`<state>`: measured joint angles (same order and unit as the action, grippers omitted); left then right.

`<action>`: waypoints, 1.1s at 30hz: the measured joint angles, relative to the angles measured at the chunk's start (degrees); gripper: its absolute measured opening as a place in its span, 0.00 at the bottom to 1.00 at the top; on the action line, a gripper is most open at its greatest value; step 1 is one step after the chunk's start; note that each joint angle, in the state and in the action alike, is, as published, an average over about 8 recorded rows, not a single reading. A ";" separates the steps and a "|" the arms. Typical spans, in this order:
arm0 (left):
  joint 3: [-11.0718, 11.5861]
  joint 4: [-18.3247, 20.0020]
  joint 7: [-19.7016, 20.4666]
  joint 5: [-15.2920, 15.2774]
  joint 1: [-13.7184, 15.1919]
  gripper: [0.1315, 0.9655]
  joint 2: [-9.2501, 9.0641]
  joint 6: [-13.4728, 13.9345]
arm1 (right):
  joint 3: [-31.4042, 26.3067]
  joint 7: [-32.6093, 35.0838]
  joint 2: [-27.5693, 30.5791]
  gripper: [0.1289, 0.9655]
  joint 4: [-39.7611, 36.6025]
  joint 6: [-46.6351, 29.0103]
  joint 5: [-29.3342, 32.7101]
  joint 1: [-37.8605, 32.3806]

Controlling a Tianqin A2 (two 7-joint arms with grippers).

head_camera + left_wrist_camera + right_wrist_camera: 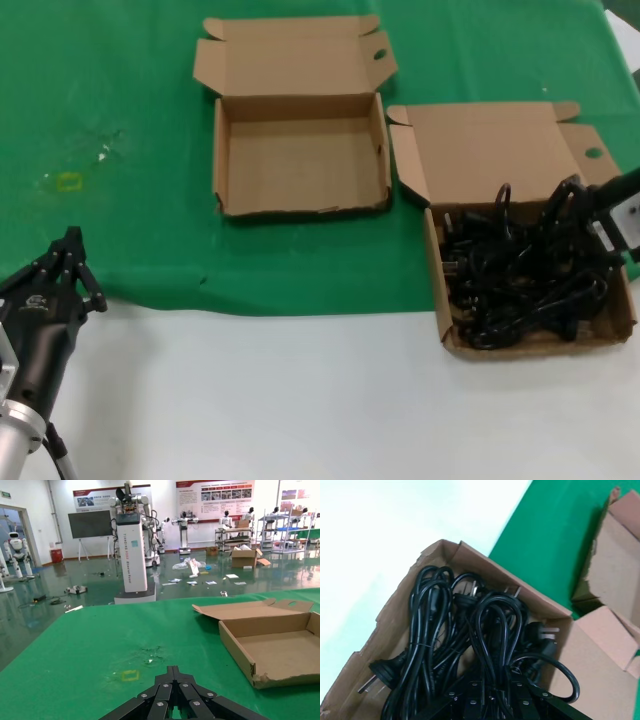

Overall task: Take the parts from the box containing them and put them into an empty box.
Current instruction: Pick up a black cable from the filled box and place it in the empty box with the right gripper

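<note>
Right claw [588, 215] sits among tangled cords [520, 270] (left arm parked).

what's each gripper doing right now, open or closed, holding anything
Left gripper: shut, holding nothing, parked at the green mat's near edge.
Right gripper: down among the cords; closed, holding cords.

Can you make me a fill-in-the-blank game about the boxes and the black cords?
1. The tangled black cords lie in the box on the robot's ____ side.
2. The other box sits on the ____ cloth.
3. That other box has ____ inside it.
4. The right claw is over the cords, while the left claw waits near the cloth's ____ edge.

Missing words: right; green; nothing; front
</note>
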<state>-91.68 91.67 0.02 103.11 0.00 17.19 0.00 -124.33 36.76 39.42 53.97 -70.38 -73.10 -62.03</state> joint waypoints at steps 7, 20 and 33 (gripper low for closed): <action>0.00 0.00 0.00 0.00 0.00 0.01 0.00 0.00 | 0.82 -3.73 1.65 0.10 4.46 -1.46 -0.62 0.27; 0.00 0.00 0.00 0.00 0.00 0.01 0.00 0.00 | 2.02 -12.20 1.85 0.10 9.31 -4.38 -1.94 -1.56; 0.00 0.00 0.00 0.00 0.00 0.01 0.00 0.00 | 0.45 -19.47 -5.19 0.10 5.08 -5.03 -1.53 -6.61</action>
<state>-91.68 91.67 0.02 103.12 0.00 17.19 0.00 -123.88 17.29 34.23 59.05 -75.41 -74.63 -68.64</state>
